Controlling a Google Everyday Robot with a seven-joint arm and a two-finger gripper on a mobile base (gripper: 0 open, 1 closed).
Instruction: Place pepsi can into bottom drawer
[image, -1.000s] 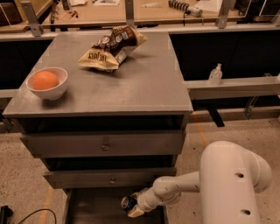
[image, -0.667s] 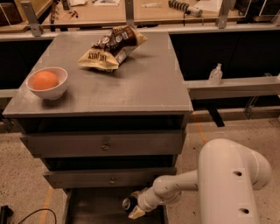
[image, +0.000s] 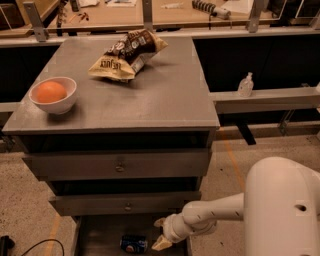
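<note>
Released since the earlier frame, the pepsi can (image: 134, 244) is lying on its side, lengthwise left-right, on the bottom drawer (image: 100, 236) floor, just left of the gripper (image: 161, 233), whose jaws are hanging open and empty.

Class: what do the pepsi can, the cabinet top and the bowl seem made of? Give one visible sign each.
Pepsi can, lying in the bottom drawer left of the open gripper: likely aluminium, with a glossy blue print. Cabinet top: probably painted metal, a flat matte grey. Bowl: ceramic or plastic, smooth and white; unclear which.
</note>
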